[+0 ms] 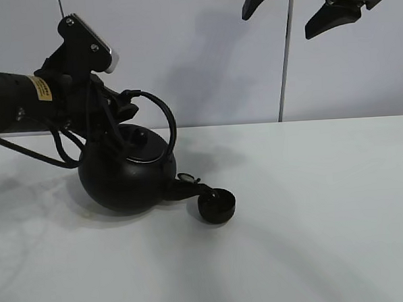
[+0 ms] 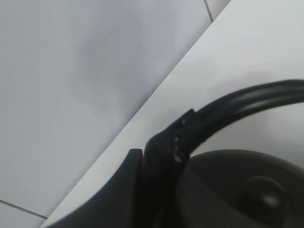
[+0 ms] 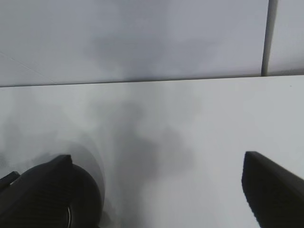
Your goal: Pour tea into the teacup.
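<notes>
The big round black kettle (image 1: 125,172) leans to the right, its spout (image 1: 187,186) reaching down to the rim of the small black teacup (image 1: 216,206) on the white table. My left gripper (image 1: 120,103) is shut on the kettle's arched handle (image 2: 247,102), near its left end. In the left wrist view a dark finger (image 2: 159,161) clamps that handle above the lid (image 2: 259,190). My right gripper (image 1: 279,25) hangs open high at the back right, far from both things. Its two fingers (image 3: 273,194) stand wide apart with nothing between them. No stream of tea can be made out.
The white table (image 1: 312,206) stretches in front of and to the right of the teacup. A pale wall with a vertical seam (image 1: 286,65) closes the back. Black cables (image 1: 56,155) loop under the left arm beside the kettle.
</notes>
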Robot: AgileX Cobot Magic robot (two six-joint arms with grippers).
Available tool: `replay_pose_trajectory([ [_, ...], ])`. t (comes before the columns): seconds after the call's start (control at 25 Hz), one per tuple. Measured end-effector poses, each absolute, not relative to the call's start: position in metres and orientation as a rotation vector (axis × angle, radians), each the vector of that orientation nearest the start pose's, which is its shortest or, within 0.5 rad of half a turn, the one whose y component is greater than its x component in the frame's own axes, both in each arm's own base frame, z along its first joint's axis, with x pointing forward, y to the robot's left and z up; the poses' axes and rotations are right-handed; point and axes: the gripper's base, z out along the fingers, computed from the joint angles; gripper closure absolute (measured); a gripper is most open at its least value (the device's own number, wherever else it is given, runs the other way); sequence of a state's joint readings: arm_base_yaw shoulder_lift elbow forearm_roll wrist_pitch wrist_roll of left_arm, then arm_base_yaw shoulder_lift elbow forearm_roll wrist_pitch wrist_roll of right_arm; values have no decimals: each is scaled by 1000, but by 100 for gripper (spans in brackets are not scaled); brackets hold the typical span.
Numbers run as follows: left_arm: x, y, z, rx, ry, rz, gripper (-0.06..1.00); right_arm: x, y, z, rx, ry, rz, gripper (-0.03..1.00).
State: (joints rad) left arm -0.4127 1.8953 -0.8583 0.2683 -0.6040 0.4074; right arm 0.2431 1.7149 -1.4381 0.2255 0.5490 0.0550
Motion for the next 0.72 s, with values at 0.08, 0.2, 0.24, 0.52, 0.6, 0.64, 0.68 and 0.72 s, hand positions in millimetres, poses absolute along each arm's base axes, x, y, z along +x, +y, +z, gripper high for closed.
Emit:
replay_pose_trajectory([
  [0.08,338,-163,155,1047,1620,0,85,382,106,311,-55,2322,385,30],
  [0.2,338,-163,155,1042,1624,-5,85,382,106,311,-55,2322,385,30],
  [0.24,338,-163,155,1030,1631,-15,85,382,106,311,-55,2322,385,30],
  [0.52,338,-163,156,918,1690,-105,85,382,106,311,-55,2322,385,30],
  [0.6,338,-163,158,882,1687,-128,85,382,106,311,-55,2322,385,30],
  [0.64,339,-163,159,858,1683,-137,85,382,106,311,-55,2322,385,30],
  [0.68,339,-163,160,835,1676,-143,85,382,106,311,-55,2322,385,30],
  [0.72,340,-163,162,810,1671,-148,85,382,106,311,-55,2322,385,30],
])
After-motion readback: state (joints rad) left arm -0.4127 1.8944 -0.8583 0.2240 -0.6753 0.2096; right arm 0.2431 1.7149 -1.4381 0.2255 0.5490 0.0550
